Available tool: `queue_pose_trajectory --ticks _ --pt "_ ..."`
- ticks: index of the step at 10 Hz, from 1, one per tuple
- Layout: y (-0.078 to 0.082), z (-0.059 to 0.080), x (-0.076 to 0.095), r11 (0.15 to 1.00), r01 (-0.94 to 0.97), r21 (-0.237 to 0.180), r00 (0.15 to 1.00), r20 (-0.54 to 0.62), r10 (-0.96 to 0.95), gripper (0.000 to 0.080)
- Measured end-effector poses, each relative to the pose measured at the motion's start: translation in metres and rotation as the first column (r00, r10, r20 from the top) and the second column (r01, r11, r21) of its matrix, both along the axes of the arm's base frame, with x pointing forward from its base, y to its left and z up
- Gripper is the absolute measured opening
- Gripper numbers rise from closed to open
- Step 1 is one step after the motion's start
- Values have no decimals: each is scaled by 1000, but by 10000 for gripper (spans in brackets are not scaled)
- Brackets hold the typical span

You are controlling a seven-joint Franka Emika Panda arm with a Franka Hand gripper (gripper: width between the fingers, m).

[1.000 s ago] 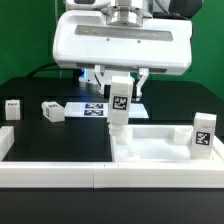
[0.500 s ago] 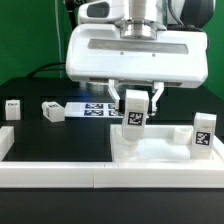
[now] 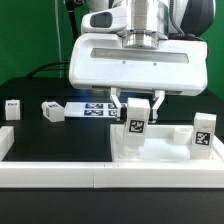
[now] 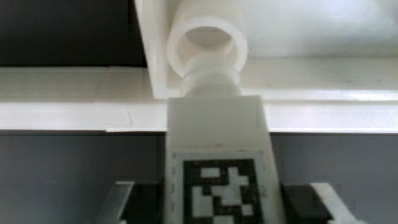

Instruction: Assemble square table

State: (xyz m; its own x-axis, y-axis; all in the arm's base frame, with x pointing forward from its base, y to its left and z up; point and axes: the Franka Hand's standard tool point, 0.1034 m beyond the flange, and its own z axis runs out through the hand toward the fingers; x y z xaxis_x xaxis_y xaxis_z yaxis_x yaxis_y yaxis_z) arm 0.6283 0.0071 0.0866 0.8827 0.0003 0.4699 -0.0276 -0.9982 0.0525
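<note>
My gripper (image 3: pixel 137 118) is shut on a white leg (image 3: pixel 136 127) with a black-and-white tag and holds it upright, its lower end at the near left corner of the white square panel (image 3: pixel 165 152). In the wrist view the leg (image 4: pixel 217 130) runs between the fingers (image 4: pixel 128 200) toward a round corner hole (image 4: pixel 210 40) in the panel's rim. A second leg (image 3: pixel 204 134) stands upright at the panel's right side. Two more legs (image 3: pixel 13 108) (image 3: pixel 52 111) lie on the black table at the exterior view's left.
The marker board (image 3: pixel 95 108) lies behind the gripper. A long low white border rail (image 3: pixel 60 171) runs along the front, with a short side piece (image 3: pixel 5 140) at the exterior view's left. The large white gripper housing (image 3: pixel 137 62) hides the back.
The gripper has carried the leg toward the exterior view's right, from beside the panel's left edge to over its corner, and a little lower. The other legs have not moved.
</note>
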Motion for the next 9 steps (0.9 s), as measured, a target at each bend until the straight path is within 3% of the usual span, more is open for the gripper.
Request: queue_pose_trajectory --ticks 9 --pt "0 -1 -11 1000 -3 -4 1000 -4 3 287"
